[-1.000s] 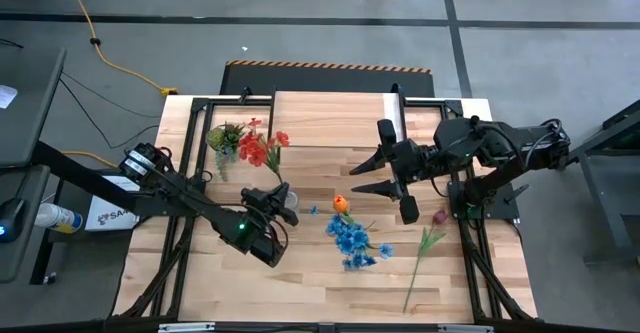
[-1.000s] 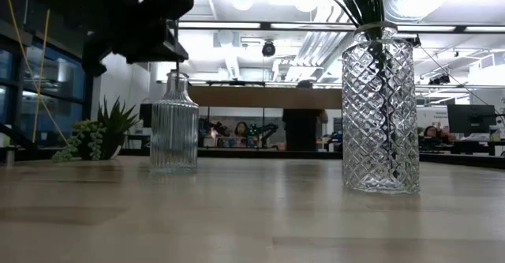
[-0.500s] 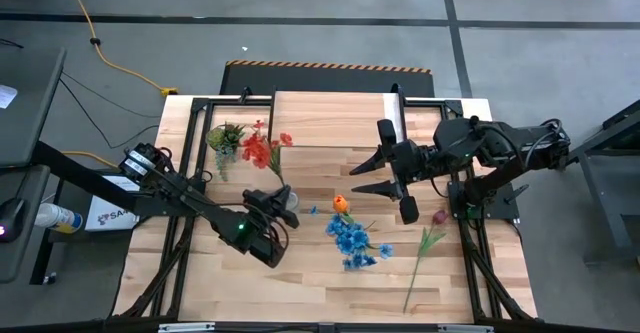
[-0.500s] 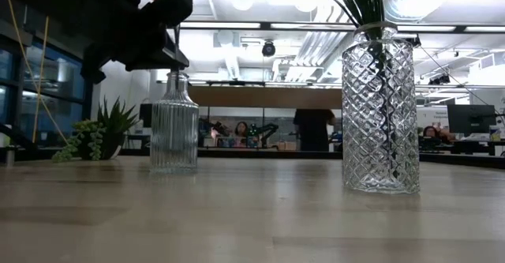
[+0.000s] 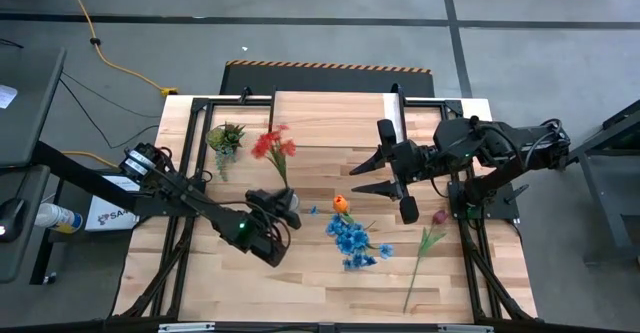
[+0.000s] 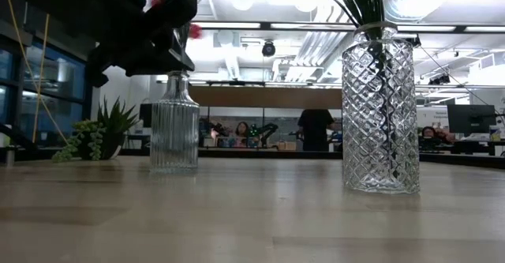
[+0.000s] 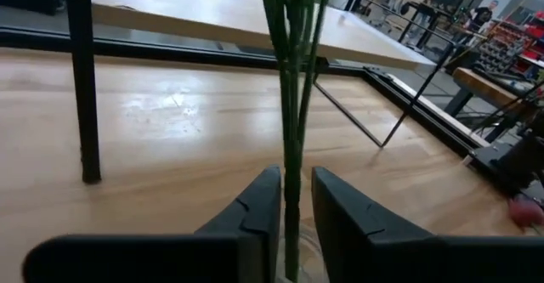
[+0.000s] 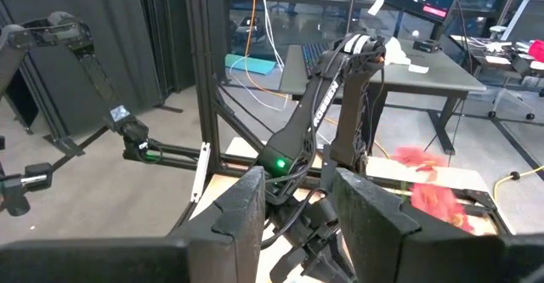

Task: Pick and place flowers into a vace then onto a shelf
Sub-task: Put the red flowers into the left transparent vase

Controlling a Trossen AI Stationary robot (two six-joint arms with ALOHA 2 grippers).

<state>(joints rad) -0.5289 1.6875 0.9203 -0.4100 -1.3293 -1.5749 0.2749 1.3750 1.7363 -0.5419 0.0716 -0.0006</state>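
Observation:
My left gripper (image 5: 283,209) hangs over the mouth of a ribbed glass vase (image 6: 173,125) left of the table's middle, its fingers a little apart around the green stems (image 7: 291,87) of the red flowers (image 5: 272,145). The stems run down into the vase mouth. A blue cluster (image 5: 350,238) and an orange tulip (image 5: 340,203) show right of it. In the low view, green stems stand in a diamond-cut vase (image 6: 379,109). A dark pink bud (image 5: 440,216) lies on the table. My right gripper (image 5: 354,178) waits open, raised above the table's right half. The shelf (image 5: 335,118) stands at the far middle. My left gripper has the red flowers' stems (image 7: 291,194) between its two fingers, which come in nearly level, across the stems. The stems lie against one finger's inner face (image 7: 270,200), and a narrow gap shows at the other finger. The stems stand about upright, their lower ends in the vase.
A small green potted plant (image 5: 225,136) sits at the far left, beside the shelf's black leg (image 7: 81,79). The pink bud's long stem (image 5: 420,268) lies along the near right. Bare wood lies along the near edge.
The red flower head has swung toward the table's right and a little toward the far edge, so the stems now stand straighter over the ribbed vase. In the low view the red bloom now shows beside my left gripper. My right arm has kept still.

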